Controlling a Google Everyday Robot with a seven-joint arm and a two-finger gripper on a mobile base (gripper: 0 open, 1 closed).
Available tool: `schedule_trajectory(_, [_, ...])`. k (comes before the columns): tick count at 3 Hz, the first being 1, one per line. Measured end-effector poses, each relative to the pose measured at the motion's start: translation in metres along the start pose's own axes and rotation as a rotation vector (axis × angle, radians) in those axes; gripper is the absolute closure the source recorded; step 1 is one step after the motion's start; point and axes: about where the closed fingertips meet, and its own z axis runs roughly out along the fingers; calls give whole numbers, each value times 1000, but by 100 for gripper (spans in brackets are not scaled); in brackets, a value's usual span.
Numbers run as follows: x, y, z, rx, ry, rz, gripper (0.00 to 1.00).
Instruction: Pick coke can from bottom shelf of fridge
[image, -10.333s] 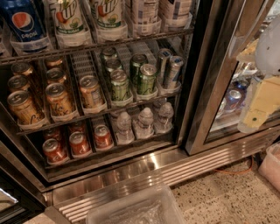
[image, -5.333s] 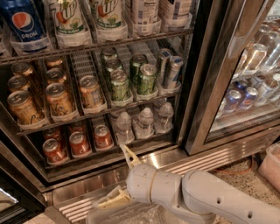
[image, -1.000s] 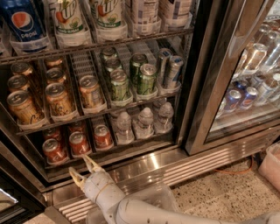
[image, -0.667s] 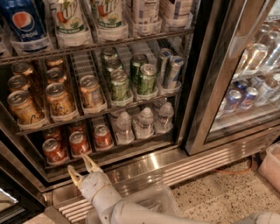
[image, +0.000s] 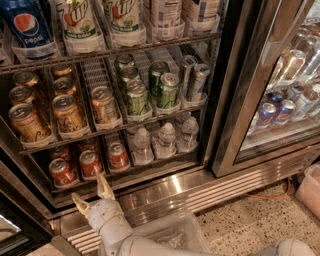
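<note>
The gripper sits at the lower left of the frame, just in front of the fridge sill, with its two pale fingers spread apart and nothing between them. Directly above it, on the bottom shelf, stand three red cans in a row. The middle coke can is nearest the fingertips but not touched. Small water bottles stand to the right on the same shelf. Orange-gold cans and green cans fill the rack above.
</note>
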Motion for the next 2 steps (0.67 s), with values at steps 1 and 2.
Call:
schedule_trajectory(1, [2, -3, 2, 39, 4, -2, 37])
schedule_trajectory(2, [5, -8, 5, 78, 2, 2, 42])
